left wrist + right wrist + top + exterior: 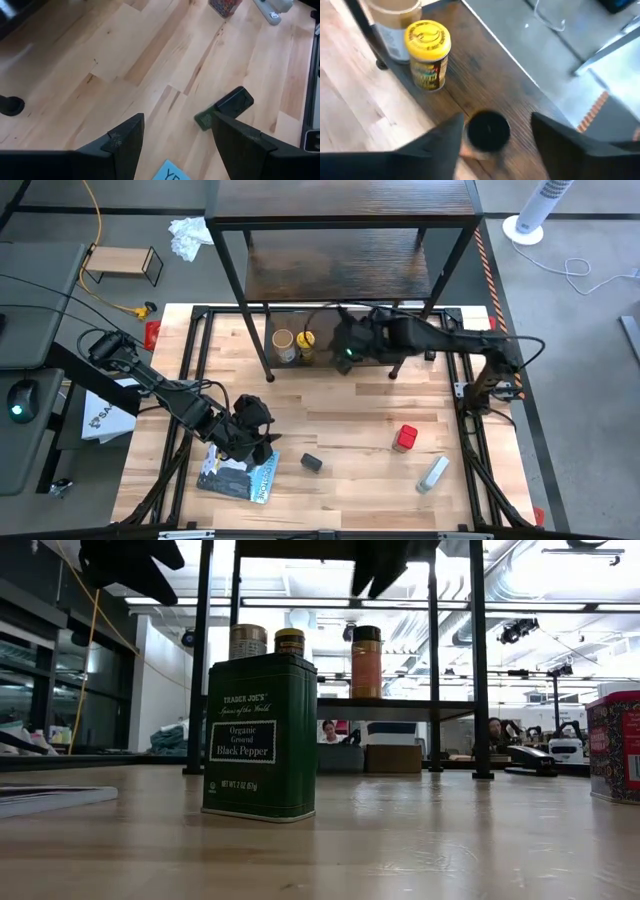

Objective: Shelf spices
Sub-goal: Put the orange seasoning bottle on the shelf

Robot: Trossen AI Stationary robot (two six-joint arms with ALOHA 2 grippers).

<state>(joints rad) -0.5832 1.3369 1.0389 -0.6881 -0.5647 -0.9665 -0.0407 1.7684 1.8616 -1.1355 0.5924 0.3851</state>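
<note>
On the shelf's lowest board I see three spices in a row: the tan-lidded jar, the yellow-lidded jar just beside it, and the brown jar. My right gripper hovers over the brown jar, fingers spread either side of its black lid and not clamped on it. The red one and the small black one sit on the open table, well apart, with bare wood between them. A grey-white stapler lies near the table's right edge. My left gripper hangs with fingers apart and empty above a blue-grey book at the front left.
</note>
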